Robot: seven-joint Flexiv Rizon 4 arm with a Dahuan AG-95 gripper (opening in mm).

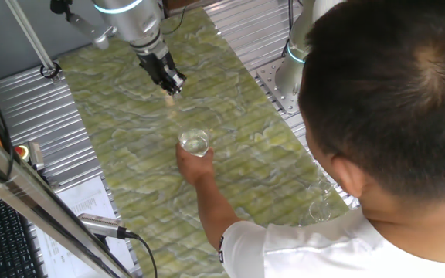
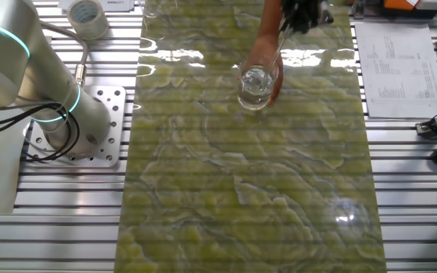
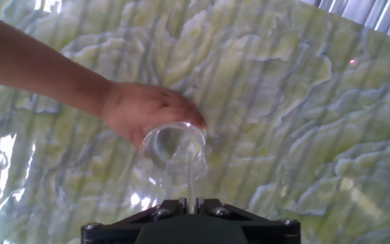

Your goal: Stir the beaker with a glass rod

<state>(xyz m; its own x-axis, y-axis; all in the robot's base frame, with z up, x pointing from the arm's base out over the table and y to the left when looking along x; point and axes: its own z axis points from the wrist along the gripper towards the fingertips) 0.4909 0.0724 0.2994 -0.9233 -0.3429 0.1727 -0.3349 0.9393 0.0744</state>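
The beaker (image 1: 194, 142) is a short clear glass with liquid, standing on the green marbled mat (image 1: 230, 100). A person's hand (image 1: 195, 165) holds it from the near side. It also shows in the other fixed view (image 2: 256, 86) and the hand view (image 3: 171, 144). My gripper (image 1: 174, 85) hangs above and behind the beaker, shut on the glass rod (image 3: 191, 177). The rod slants down from the fingers to the beaker's rim (image 2: 277, 51). I cannot tell whether its tip is in the liquid. In the hand view the gripper (image 3: 189, 203) sits at the bottom edge.
The person's head and shoulder (image 1: 392, 116) fill the right foreground. A cluster of small clear vessels (image 1: 321, 202) stands near the mat's edge. A second arm's base (image 2: 70, 125), a tape roll (image 2: 88, 17) and papers (image 2: 397, 68) lie on the slatted table.
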